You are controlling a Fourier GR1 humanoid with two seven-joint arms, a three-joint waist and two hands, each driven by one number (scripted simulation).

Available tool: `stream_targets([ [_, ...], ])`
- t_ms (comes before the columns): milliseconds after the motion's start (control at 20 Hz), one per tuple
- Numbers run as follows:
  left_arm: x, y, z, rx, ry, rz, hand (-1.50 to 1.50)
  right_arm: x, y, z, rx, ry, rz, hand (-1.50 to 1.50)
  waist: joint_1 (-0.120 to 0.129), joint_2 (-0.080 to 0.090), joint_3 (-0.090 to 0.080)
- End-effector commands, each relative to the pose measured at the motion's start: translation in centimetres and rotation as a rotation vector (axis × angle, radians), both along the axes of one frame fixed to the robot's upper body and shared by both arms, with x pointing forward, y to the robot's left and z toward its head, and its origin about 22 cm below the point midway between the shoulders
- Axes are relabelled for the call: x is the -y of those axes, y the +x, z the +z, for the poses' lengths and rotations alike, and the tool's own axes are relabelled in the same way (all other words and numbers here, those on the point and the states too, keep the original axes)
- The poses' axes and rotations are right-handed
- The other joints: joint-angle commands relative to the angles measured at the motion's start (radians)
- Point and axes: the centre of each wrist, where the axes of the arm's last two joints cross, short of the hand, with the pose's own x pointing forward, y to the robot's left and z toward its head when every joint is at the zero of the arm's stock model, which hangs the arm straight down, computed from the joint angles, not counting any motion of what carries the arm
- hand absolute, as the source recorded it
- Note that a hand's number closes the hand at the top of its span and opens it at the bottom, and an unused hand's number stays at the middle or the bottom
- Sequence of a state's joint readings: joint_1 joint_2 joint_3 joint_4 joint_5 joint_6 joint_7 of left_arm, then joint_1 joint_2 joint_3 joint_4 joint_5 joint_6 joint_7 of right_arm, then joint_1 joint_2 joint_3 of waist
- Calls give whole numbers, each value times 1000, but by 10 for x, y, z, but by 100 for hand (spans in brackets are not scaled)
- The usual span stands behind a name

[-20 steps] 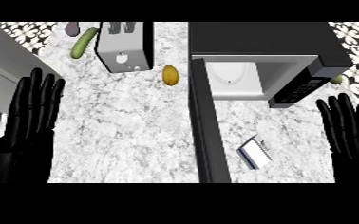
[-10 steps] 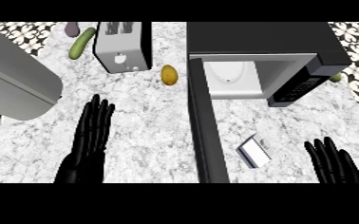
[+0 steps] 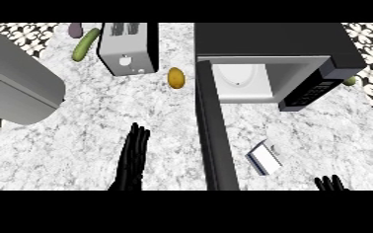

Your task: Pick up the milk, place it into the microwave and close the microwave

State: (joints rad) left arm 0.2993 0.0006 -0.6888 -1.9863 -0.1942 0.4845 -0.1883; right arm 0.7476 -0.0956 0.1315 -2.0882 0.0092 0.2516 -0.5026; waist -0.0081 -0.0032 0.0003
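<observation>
Marble tabletop (image 3: pixel 87 143): milk (image 3: pixel 264 158) lies beside the open microwave (image 3: pixel 270 74) door (image 3: pixel 215 138); left robot hand (image 3: pixel 133 160) flat, released; right robot hand (image 3: pixel 330 183) fingertips only, grip unclear

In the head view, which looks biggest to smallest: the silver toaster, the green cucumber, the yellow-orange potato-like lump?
1. Silver toaster, clearly largest.
2. Long green cucumber.
3. Yellow-orange oval lump, smallest.
All lie on the counter, so nearness hardly skews this.

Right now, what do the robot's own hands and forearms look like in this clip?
Both hands are black, with slim segmented fingers. The left hand shows most; of the right hand only fingertips show at the lower edge. A grey rounded object crosses the left side. No cables or markings are visible.
</observation>
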Motion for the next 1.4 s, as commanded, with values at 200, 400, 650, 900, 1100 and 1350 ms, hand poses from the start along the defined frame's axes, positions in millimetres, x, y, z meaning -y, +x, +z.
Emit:
stream_targets([
  [200, 25, -21, -18, 20, 8, 20, -150, 0, -4, -43, 14, -18, -70, -150, 5, 1, 0],
  [400, 33, -11, -26, 2, 26, 18, -150, 10, 31, -65, -4, -18, -95, -150, 8, 4, 0],
  [650, 27, -13, -15, -18, -26, -22, -150, -7, 28, -97, -25, -43, -99, -150, 7, 3, 0],
  [900, 3, -21, -27, -47, -30, -13, -150, 0, 53, -117, -13, -67, -108, -150, 11, 3, 0],
  [1100, -14, -21, -25, -33, -34, -28, -150, 4, 83, -114, -8, -98, -152, -150, 12, 3, 0],
  [1350, -14, -50, -26, -44, -52, -23, -150, 8, 102, -143, -21, -126, -201, -150, 16, 3, 0],
])
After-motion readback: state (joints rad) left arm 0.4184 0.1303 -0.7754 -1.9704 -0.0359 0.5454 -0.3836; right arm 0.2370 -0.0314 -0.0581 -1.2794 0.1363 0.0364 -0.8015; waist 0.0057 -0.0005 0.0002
